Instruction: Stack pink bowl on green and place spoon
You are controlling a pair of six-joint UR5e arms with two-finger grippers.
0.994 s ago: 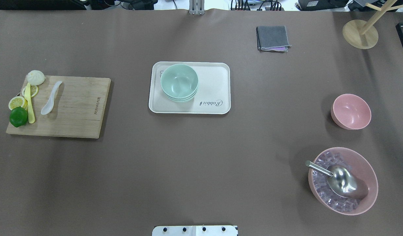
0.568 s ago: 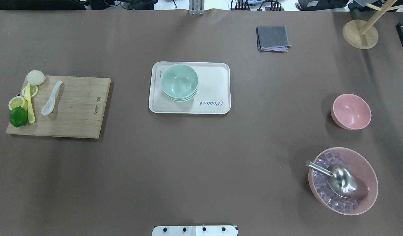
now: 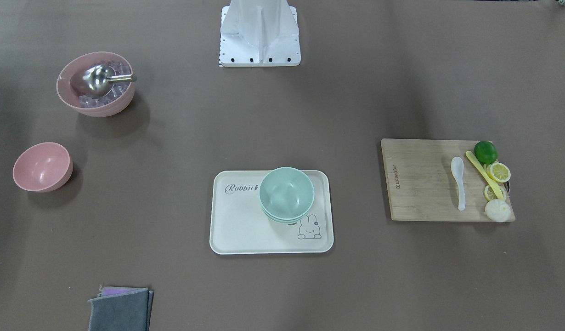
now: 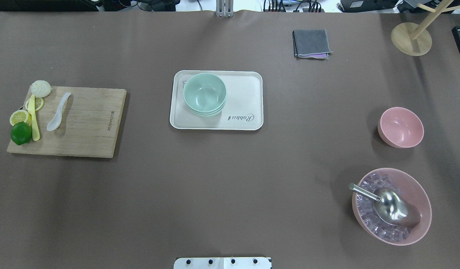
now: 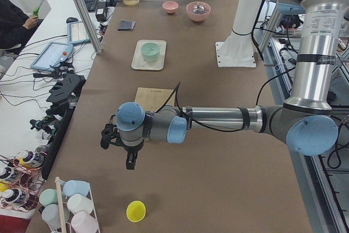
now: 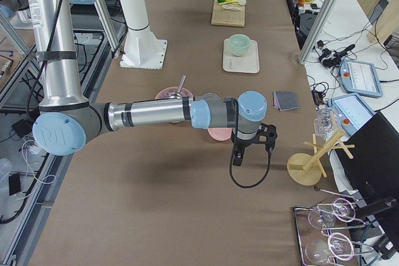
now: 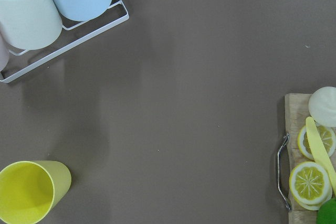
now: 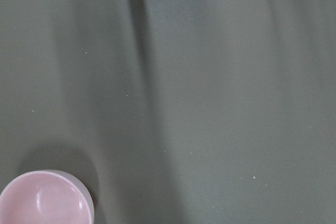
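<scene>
The jaws of the left gripper (image 5: 130, 160) and the right gripper (image 6: 237, 154) show only in the side views, so I cannot tell how far open they are; nothing is seen in either. The pink bowl (image 4: 401, 127) is small, smooth and matte, and stands upright and empty on the table (image 4: 230, 186) at the robot's right, well apart from the tray (image 4: 245, 97). The spoon (image 4: 58, 111) is white. It lies flat on the cutting board (image 4: 91, 127) at the robot's left, its long axis running near to far, scoop end toward the robot and handle pointing away and slightly right. The green bowls (image 4: 204, 92) sit nested on the tray's left half, the top one empty. A larger pink bowl (image 4: 415, 186) holds ice cubes (image 4: 368, 220) and a metal scoop (image 4: 392, 207).
</scene>
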